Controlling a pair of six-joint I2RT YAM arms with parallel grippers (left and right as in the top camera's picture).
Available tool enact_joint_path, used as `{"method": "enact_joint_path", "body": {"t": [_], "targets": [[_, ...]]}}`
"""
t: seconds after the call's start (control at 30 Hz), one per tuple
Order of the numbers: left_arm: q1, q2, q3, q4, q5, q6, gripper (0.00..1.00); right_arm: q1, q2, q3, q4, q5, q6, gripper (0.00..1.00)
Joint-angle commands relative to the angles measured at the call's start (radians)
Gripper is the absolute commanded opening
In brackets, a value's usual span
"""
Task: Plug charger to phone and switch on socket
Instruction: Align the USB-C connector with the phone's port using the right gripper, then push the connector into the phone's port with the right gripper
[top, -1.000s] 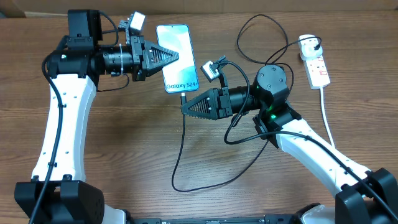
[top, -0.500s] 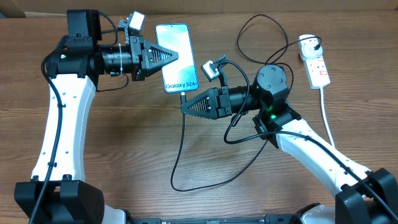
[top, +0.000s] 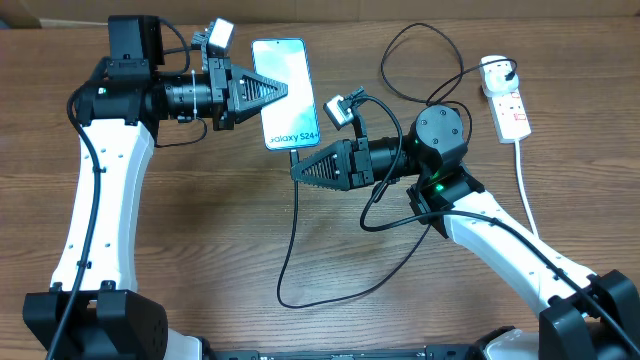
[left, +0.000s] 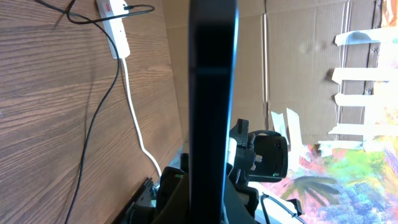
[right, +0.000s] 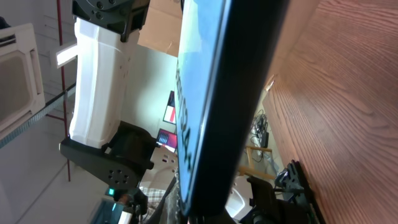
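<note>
The phone (top: 285, 92) is held above the table, screen up, showing "Galaxy S24". My left gripper (top: 268, 92) is shut on its left edge; in the left wrist view the phone (left: 212, 93) runs edge-on out of my left gripper (left: 211, 208). The charger (top: 292, 230) is a thin black cable whose tip meets the phone's bottom edge. My right gripper (top: 297, 172) is shut on it just below the phone. In the right wrist view the phone (right: 217, 81) fills the middle of the frame above my right gripper (right: 205, 214). The socket (top: 510, 105) lies far right.
The charger loops near the table's front (top: 300, 300) and curls back to a white plug (top: 497, 68) seated in the strip. A thick white cord (top: 525, 190) leaves the strip toward the front right. Cardboard lines the table's back edge (top: 400, 10).
</note>
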Motion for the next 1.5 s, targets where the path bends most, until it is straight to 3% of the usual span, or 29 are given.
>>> {"method": "enact_joint_path", "body": {"t": [0.0,1.47], "targets": [[-0.005,-0.002,0.013,0.005,0.035,0.02,0.04,0.003,-0.023,0.02,0.011,-0.02,0.007,0.04],[0.005,-0.002,0.013,0.024,0.035,-0.021,0.04,0.002,-0.023,0.02,0.011,-0.008,0.022,0.04]]}}
